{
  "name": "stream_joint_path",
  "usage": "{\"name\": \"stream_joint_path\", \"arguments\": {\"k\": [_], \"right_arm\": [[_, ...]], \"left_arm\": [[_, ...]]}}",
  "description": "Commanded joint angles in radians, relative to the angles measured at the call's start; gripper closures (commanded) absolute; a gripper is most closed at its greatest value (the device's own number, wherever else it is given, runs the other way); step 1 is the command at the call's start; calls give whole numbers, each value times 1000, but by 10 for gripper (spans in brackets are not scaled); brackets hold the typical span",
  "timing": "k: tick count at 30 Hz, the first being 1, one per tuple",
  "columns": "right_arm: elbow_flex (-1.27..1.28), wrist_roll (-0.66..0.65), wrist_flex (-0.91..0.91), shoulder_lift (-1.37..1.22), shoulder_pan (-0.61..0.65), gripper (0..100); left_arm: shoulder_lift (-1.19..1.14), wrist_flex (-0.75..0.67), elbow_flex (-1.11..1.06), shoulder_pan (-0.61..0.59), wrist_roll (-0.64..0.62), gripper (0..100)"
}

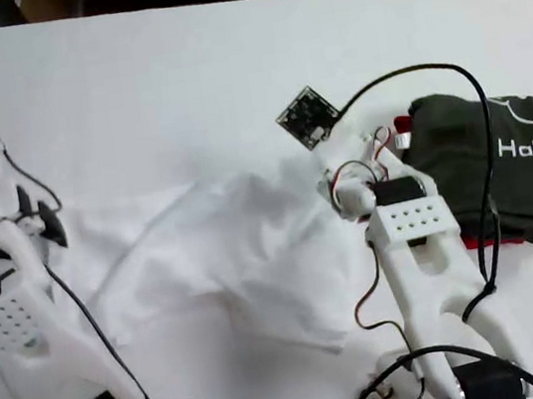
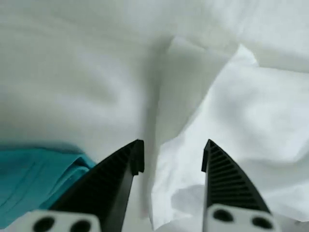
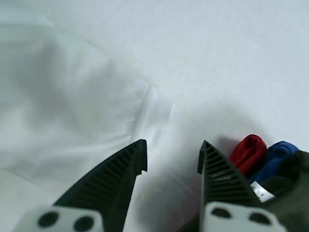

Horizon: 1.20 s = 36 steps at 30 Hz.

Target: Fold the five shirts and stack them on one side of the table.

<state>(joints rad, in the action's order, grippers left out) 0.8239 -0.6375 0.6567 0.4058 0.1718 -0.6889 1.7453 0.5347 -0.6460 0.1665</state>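
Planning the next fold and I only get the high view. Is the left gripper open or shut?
Observer: The left gripper is open, holding nothing, over the white shirt.
Operator: And the right?
Observer: The right gripper is open too, empty, at that shirt's edge.
Operator: Anything else close to the left one?
Observer: A teal cloth lies beside it.

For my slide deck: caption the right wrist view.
Open right hand at the edge of the white shirt, with the stack of folded shirts alongside.
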Motion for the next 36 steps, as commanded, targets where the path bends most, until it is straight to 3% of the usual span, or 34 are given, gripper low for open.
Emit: {"name": "stream_joint_path", "arguments": {"k": [1, 11, 15, 26, 36], "right_arm": [[-20, 8, -16, 5, 5, 817], [-20, 8, -16, 7, 5, 817], [-20, 8, -16, 7, 5, 817], [-18, 9, -16, 7, 5, 817], [-18, 9, -16, 7, 5, 817]], "left_arm": [[80, -12, -21, -6, 25, 786], [81, -167, -206, 5, 29, 800], [94, -167, -202, 18, 26, 966], [98, 34, 108, 121, -21, 974], [98, 8, 177, 129, -32, 974]]}}
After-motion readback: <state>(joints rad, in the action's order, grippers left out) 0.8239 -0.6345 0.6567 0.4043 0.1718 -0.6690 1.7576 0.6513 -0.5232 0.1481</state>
